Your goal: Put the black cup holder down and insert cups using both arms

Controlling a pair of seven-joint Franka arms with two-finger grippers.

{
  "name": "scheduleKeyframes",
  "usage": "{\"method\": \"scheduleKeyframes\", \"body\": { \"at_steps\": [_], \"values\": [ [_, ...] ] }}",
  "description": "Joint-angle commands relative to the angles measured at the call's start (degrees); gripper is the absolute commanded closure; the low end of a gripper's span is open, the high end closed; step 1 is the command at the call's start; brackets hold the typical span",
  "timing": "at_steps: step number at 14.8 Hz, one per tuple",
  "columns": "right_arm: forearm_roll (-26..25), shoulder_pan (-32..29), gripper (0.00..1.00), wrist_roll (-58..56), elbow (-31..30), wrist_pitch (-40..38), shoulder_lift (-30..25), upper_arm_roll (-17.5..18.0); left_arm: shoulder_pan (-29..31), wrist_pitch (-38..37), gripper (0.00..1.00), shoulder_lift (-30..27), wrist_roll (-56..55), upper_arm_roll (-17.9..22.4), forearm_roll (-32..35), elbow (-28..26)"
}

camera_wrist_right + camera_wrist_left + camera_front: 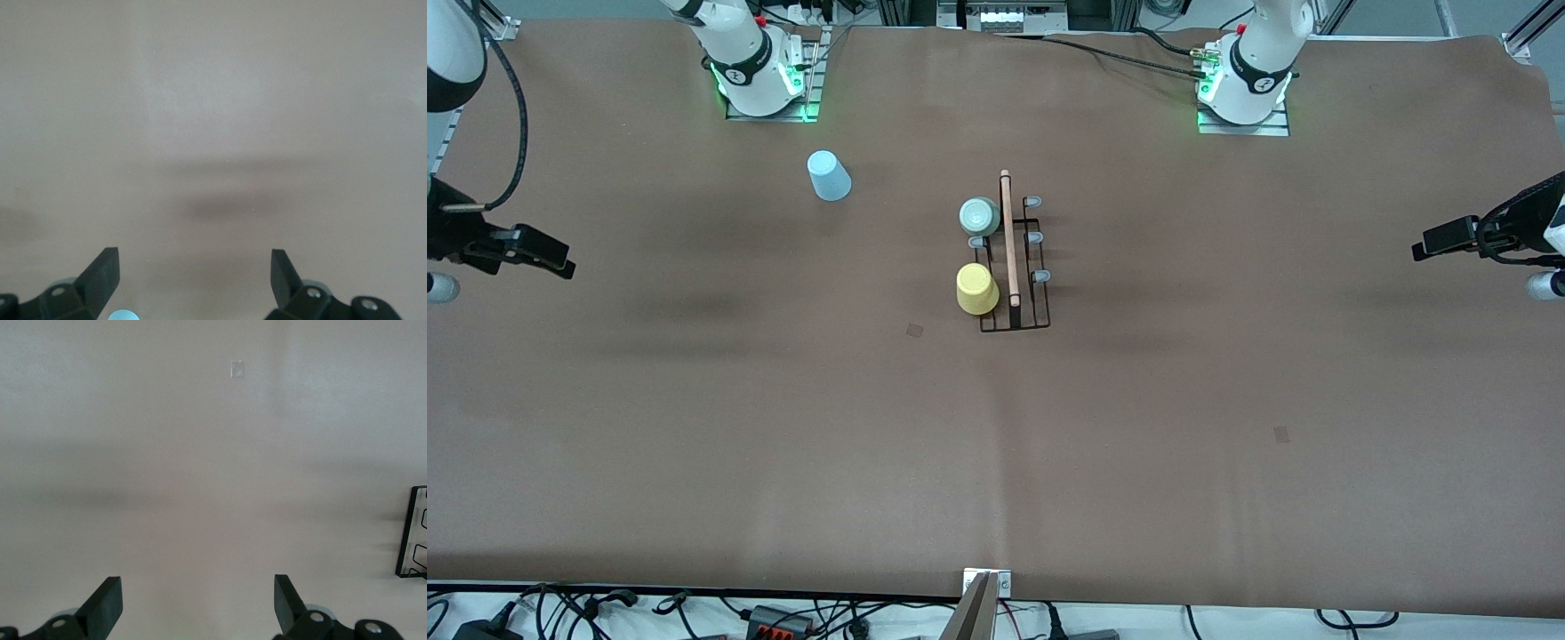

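Observation:
The black cup holder [1015, 267] stands mid-table, its wooden rod handle [1008, 238] along the top. A pale green cup [979, 216] and a yellow cup [976, 289] sit upside down on its pegs on the side toward the right arm's end. A light blue cup [829, 175] stands upside down on the table, toward the right arm's base. My left gripper [1436, 242] is open and empty over the table at the left arm's end; its wrist view [198, 603] shows a corner of the rack [413, 537]. My right gripper [547, 253] is open and empty over the right arm's end; its wrist view [195, 277] shows table and a bit of the light blue cup.
Brown table cover [996, 444] spreads wide around the rack. Three grey-tipped pegs [1036, 238] on the rack's side toward the left arm carry nothing. A camera mount [983, 604] stands at the table's near edge. Cables lie along the near edge.

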Motion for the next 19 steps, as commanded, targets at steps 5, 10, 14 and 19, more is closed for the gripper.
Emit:
{"method": "scheduleKeyframes", "body": {
  "at_steps": [5, 10, 14, 19],
  "values": [
    [-0.73, -0.16, 0.00, -0.56, -5.44, -0.51, -6.22, 0.14, 0.58, -0.65, 0.00, 0.47, 1.30, -0.21, -1.15, 0.86],
    [-0.47, -0.25, 0.00, -0.57, -4.03, -2.26, -6.22, 0.05, 0.58, -0.65, 0.00, 0.39, 1.30, -0.21, -1.15, 0.86],
    [-0.12, -0.16, 0.00, -0.56, -4.03, -3.50, -6.31, 0.23, 0.58, -0.65, 0.00, 0.47, 1.30, -0.21, -1.15, 0.95],
    [-0.12, -0.16, 0.00, -0.65, -4.12, -3.06, -6.40, 0.23, 0.58, -0.65, 0.00, 0.47, 1.39, -0.21, -1.15, 0.86]
  ]
}}
